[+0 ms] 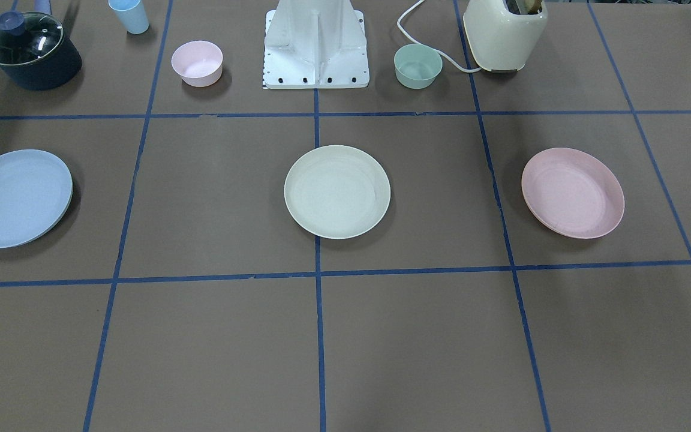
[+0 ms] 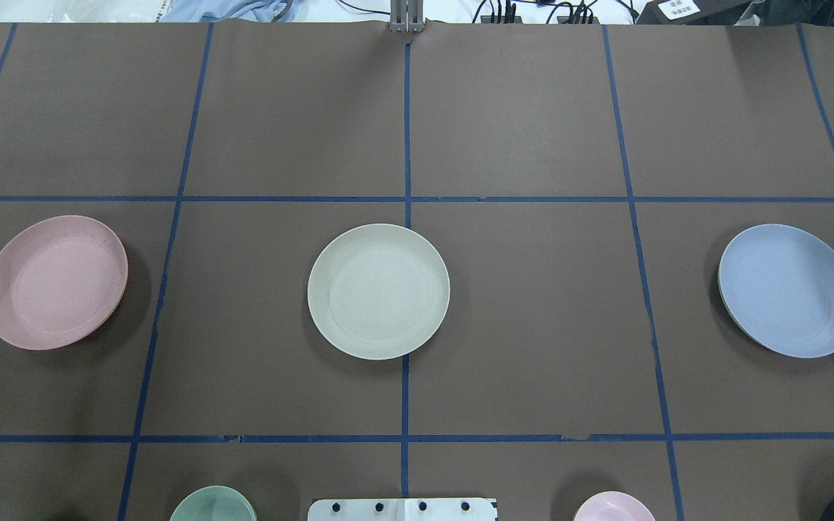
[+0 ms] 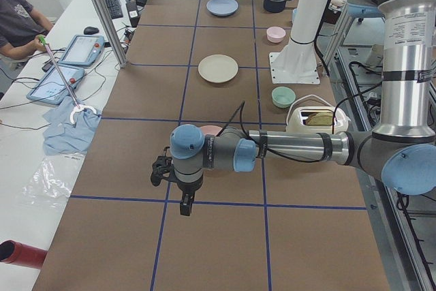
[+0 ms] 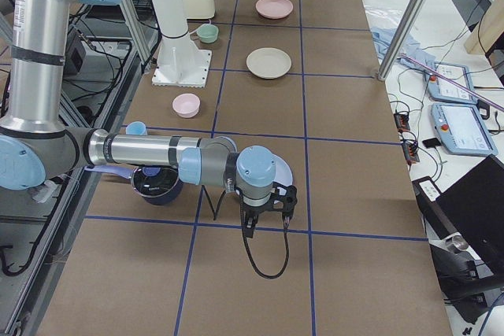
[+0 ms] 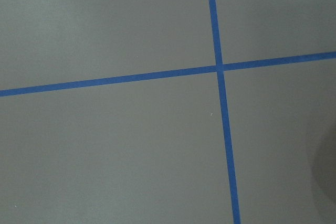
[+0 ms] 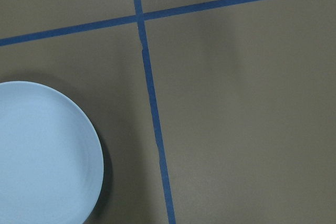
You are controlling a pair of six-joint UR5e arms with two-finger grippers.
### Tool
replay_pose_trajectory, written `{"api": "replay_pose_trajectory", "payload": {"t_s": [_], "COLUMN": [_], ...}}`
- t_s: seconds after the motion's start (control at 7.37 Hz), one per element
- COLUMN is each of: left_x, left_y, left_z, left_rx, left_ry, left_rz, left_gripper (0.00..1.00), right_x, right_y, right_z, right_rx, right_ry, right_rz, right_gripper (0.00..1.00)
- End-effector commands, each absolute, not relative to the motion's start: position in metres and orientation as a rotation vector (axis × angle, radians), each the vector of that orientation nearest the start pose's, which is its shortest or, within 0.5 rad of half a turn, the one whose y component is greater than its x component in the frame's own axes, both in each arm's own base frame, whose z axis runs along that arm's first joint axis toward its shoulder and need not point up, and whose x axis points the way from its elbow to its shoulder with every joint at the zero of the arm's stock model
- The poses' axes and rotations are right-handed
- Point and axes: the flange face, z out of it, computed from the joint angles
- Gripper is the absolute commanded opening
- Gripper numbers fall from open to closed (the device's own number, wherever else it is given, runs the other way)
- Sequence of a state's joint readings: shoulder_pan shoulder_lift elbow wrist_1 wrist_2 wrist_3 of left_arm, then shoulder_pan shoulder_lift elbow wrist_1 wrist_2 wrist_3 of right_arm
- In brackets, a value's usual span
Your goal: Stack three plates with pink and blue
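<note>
Front view: blue plate [image 1: 15, 198], cream plate [image 1: 337, 191] and pink plate [image 1: 572, 192] lay apart in one row, unstacked; toaster [image 1: 504, 36] behind.
Overhead: brown table [image 2: 533, 325] with blue tape grid [image 2: 406, 145].
Left side: left gripper [image 3: 185, 204] hung above the table; whether clenched could not be told.
Right side: right gripper [image 4: 266, 219], open.
Right wrist: blue plate's rim, lower left.
Room: operator [image 3: 17, 28] at tablets [image 3: 80, 49].

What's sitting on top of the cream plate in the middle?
Nothing: the cream plate is bare. The pink plate and blue plate lie apart from it. Its underside is hidden.
</note>
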State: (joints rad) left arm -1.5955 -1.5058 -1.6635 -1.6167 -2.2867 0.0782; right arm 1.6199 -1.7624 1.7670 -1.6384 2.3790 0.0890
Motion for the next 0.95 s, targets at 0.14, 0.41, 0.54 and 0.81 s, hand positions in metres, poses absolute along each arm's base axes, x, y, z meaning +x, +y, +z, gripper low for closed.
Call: {"api": "replay_pose_trajectory", "payload": {"t_s": [0.14,0.41,0.54,0.81], "left_x": [-0.079,-0.08,-0.079,-0.068], "left_y": [-0.467,-0.472,-0.475,-0.489], "left_z": [0.639,0.632,0.623,0.59], "left_rx": [0.122,0.133,0.148,0.223], "left_ry": [0.71,0.71,0.72,0.718], "left_rz": [0.093,0.088,0.094,0.149], "left_gripper": [1.0,1.0,1.0,1.0], "right_x": [0.081,0.081,0.08,0.08], "right_y": [-0.404,-0.404,-0.405,-0.407], "right_z": [0.651,0.65,0.645,0.642], "right_rx": [-0.072,-0.071,-0.063,-0.056], "right_ry": [-0.809,-0.815,-0.823,-0.822], "right_rz": [0.155,0.155,0.153,0.151], "right_gripper": [1.0,1.0,1.0,1.0]}}
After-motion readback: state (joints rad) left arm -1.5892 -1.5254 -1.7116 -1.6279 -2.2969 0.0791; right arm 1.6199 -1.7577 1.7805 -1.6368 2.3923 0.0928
